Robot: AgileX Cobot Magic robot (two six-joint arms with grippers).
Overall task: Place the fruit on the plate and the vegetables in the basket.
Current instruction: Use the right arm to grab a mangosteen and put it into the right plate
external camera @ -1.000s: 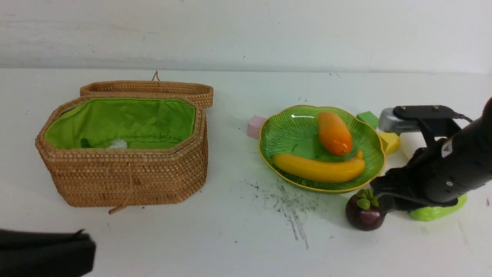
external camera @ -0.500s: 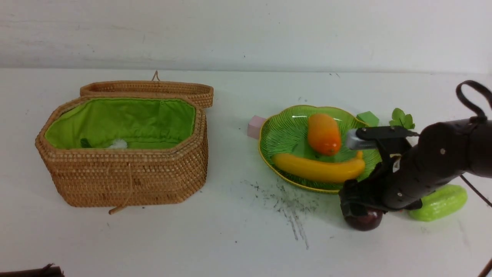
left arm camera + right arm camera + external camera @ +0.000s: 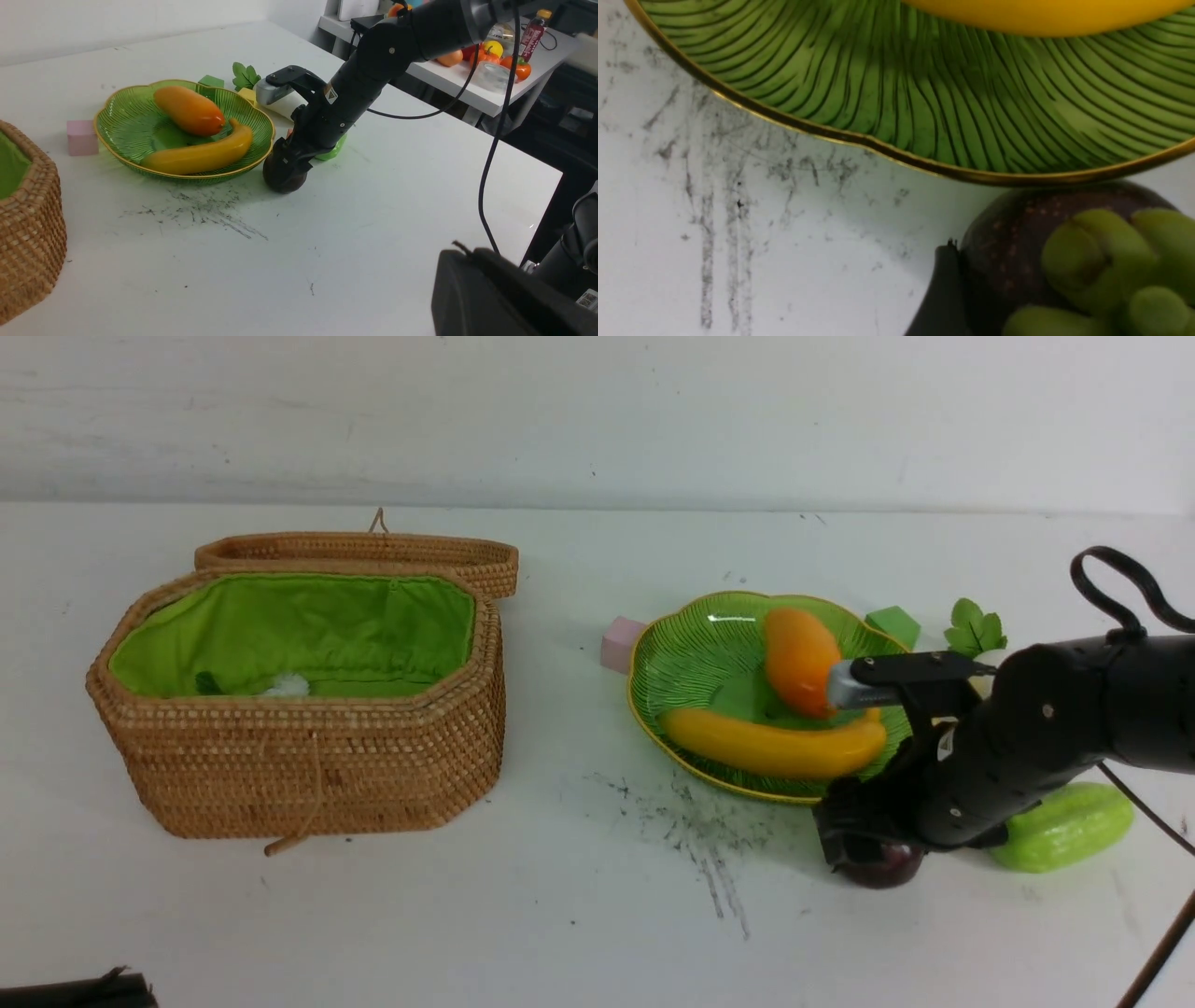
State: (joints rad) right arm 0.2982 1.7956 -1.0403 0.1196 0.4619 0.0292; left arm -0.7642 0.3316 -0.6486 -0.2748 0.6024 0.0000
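Note:
The dark purple mangosteen [image 3: 882, 870] stands on the table just in front of the green plate [image 3: 695, 663]. My right gripper [image 3: 868, 854] is down over it. In the right wrist view one finger [image 3: 941, 298] is beside the mangosteen's [image 3: 1013, 242] side; the other finger is hidden. The banana [image 3: 775, 747] and mango [image 3: 798, 658] lie on the plate. The light green cucumber [image 3: 1064, 826] lies behind the right arm. The radish's leaves [image 3: 976, 627] show behind the plate. The wicker basket [image 3: 308, 765] stands open at the left. No carrot shows clearly. My left gripper [image 3: 490, 289] is shut, high at the near left.
A pink cube [image 3: 621, 644] and a green cube [image 3: 892, 623] sit beside the plate, with a yellow cube [image 3: 247, 94] behind it. A white tuft [image 3: 285, 686] and a dark green bit lie in the basket. Scuff marks [image 3: 700, 840] darken the table.
My right arm swung in over the mangosteen and lowered onto it, hiding its green cap. The mango shifted on the plate. My left gripper drew back toward the near left corner.

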